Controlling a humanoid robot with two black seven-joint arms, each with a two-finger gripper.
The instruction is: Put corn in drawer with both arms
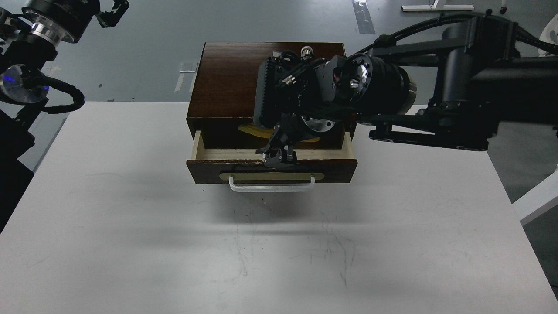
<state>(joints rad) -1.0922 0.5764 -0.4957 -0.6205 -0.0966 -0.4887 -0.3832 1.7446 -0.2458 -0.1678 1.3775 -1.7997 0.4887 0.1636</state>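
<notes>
Reaching into the drawer [205, 153], our right gripper [276, 155] looks nearly closed; the corn [249, 129] seems hard, light, best held mid-cob.

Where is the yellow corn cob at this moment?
In the head view, the yellow corn cob lies inside the open pale-wood drawer of the dark brown box, mostly hidden behind the right gripper.

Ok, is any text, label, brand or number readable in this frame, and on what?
None can be read.
Dark brown wooden box: no lettering shows.
White bar handle on its brass-coloured plate: no marking shows.
Black right gripper and arm housing: no legible print.
</notes>
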